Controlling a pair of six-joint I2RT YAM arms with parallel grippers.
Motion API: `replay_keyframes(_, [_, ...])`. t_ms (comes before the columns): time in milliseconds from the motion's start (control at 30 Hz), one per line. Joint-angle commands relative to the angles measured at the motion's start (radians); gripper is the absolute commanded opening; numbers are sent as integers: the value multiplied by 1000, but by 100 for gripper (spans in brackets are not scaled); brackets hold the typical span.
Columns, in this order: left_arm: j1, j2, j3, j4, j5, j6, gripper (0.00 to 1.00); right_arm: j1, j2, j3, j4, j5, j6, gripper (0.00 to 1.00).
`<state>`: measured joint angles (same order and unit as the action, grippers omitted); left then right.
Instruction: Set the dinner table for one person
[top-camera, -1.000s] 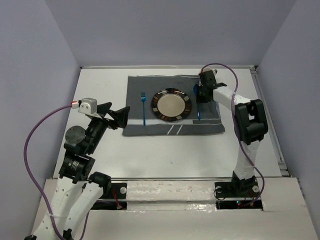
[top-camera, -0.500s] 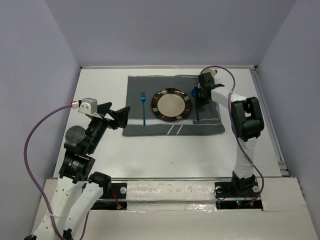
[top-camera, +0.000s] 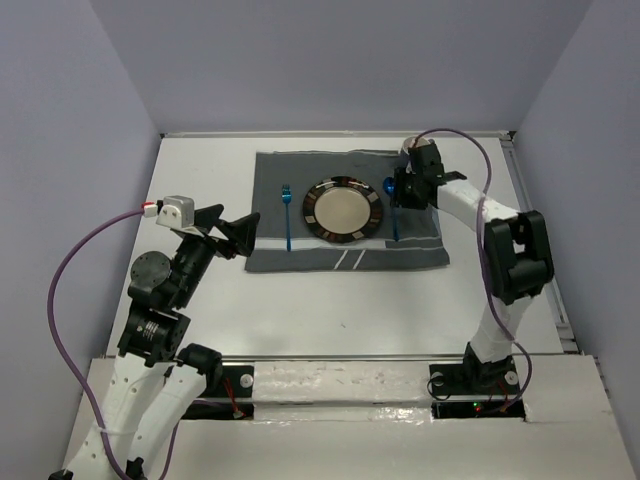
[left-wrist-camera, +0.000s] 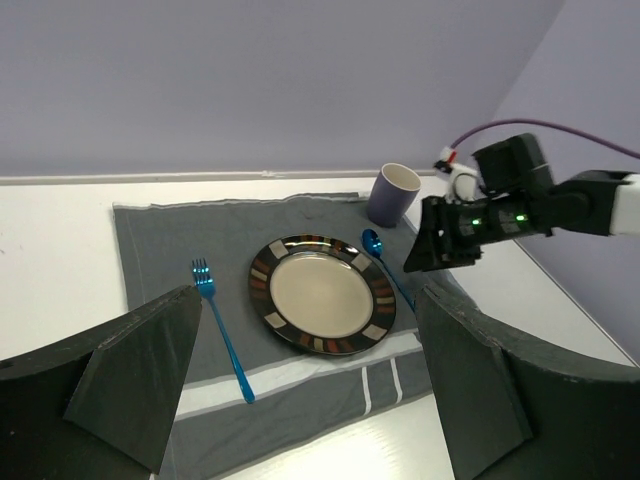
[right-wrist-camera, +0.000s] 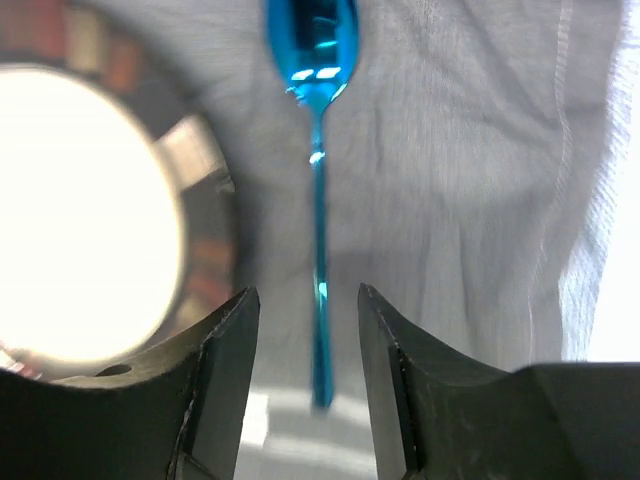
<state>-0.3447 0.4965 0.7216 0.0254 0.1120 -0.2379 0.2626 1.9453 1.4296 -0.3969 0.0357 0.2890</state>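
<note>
Surface (top-camera: 300, 310): fills view, grey placemat (top-camera: 270, 262) toward 12 o'clock.
On placemat: plate (top-camera: 343, 210) central, fork (top-camera: 287, 218) at its 9 o'clock, spoon (right-wrist-camera: 320, 200) at 3 o'clock, cup (left-wrist-camera: 396, 193) at 1 o'clock.
Change: right arm elbow has swung toward 3 o'clock; spoon stays flat.
Right claw (right-wrist-camera: 305, 292): moderately spread, empty, astride handle.
Left claw (left-wrist-camera: 307, 295): wide, empty, unmoved.
Judgement: setting looks complete; right arm likely clearing off.

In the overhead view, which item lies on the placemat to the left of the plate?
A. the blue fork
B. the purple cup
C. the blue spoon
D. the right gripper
A: the blue fork lies left of the plate on the grey placemat spread on the dinner table, while the blue spoon lies to the plate's right.
</note>
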Motion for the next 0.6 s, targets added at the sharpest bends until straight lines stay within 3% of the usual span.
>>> replay_keyframes(0, [9,7,9,45,2,9,99,4,-256,-141,177,-138,55,51])
replay_keyframes(100, [10,8,9,45,-14,9,99,29,-432,-285,298,-192,87,52])
replay_keyframes(233, [15,13,7,45,-28,14,99,38,-658,-417,386,-218,113,83])
replay_keyframes(267, [13,11,9,44,-31,15,99,38,-748,-458,407,-230,117,85])
replay_keyframes(300, [15,13,9,44,-32,15,99,38,-791,-477,427,-235,122,99])
replay_keyframes(567, [21,-35,-11,85,15,2,99,47,-1183,-598,376,-220,119,100])
